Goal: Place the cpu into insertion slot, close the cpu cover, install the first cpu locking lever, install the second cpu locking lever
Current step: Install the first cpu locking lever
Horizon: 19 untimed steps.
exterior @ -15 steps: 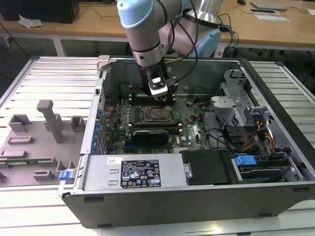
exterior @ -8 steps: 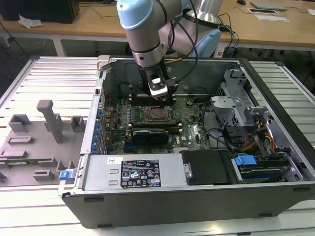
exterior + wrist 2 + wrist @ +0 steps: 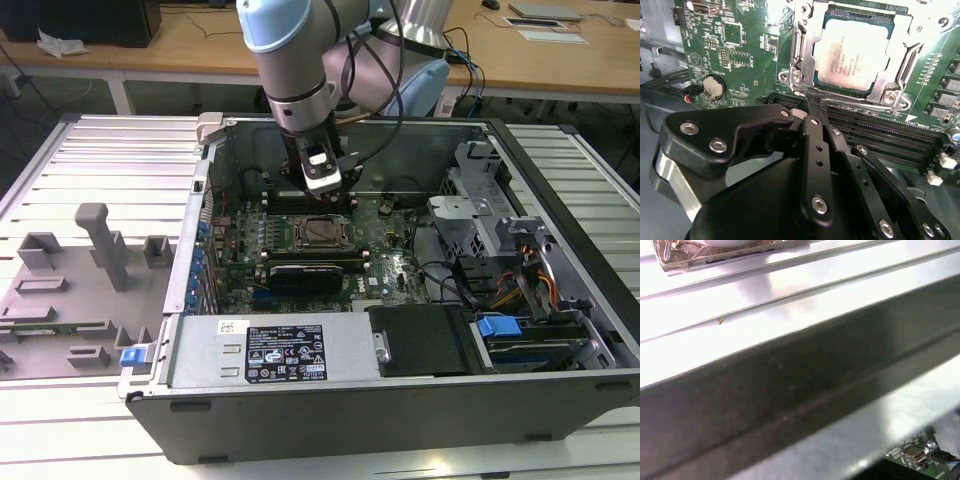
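Exterior view: black tool (image 3: pixel 327 193) hangs just above the pale silver square cpu (image 3: pixel 322 232) at frame centre. Second wrist view: fingers (image 3: pixel 815 131) together; cpu seated beneath thin silver frame cover (image 3: pixel 801 47).

A ribbed silver metal table (image 3: pixel 110 160) is seen. An open computer case (image 3: pixel 300 420) is laid on its side directly on the table, interior facing up. A grey moulded fixture tray (image 3: pixel 50 310) is set flat on the table just beside the computer case, on the exterior view's left of it. An upright grey post (image 3: pixel 100 245) is carried by the tray, near the case wall.
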{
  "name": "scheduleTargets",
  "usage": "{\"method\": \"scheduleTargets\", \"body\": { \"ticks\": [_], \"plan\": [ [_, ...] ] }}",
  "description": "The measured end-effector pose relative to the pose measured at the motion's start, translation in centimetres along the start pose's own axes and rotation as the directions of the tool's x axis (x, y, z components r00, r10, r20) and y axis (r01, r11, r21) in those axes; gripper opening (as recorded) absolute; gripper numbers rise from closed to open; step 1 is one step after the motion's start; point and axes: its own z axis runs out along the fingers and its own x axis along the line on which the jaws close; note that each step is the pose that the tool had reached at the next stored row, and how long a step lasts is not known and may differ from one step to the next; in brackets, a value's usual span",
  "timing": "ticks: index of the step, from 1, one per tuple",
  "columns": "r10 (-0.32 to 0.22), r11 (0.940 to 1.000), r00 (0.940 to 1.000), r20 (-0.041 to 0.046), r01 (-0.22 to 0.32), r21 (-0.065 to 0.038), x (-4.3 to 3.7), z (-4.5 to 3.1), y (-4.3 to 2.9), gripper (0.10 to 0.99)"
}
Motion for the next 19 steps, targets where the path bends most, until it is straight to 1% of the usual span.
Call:
{"method": "scheduleTargets", "body": {
  "ticks": [4,8,9,10,11,12,14,15,16,19],
  "plan": [
    [-0.001,1.0000,1.0000,0.0015,0.001,0.004,-0.13,-0.53,0.10,0.106],
    [-0.002,1.0000,1.0000,0.0020,0.002,0.005,-0.14,-0.56,0.10,0.106],
    [-0.002,1.0000,1.0000,0.0010,0.001,0.006,-0.13,-0.56,0.10,0.106],
    [-0.002,1.0000,1.0000,-0.0023,0.002,0.009,-0.13,-0.56,0.11,0.106],
    [-0.002,0.9999,1.0000,-0.0081,0.002,0.013,-0.13,-0.55,0.12,0.106],
    [-0.001,0.9998,0.9999,-0.0161,0.002,0.018,-0.13,-0.54,0.12,0.106],
    [0.000,0.9995,0.9993,-0.0376,0.001,0.031,-0.14,-0.50,0.13,0.106],
    [0.001,0.9992,0.9987,-0.0518,0.002,0.040,-0.14,-0.47,0.12,0.106],
    [0.001,0.9991,0.9985,-0.0543,0.002,0.042,-0.14,-0.47,0.12,0.106],
    [0.001,0.9991,0.9985,-0.0544,0.002,0.042,-0.14,-0.47,0.12,0.106]
  ]
}}
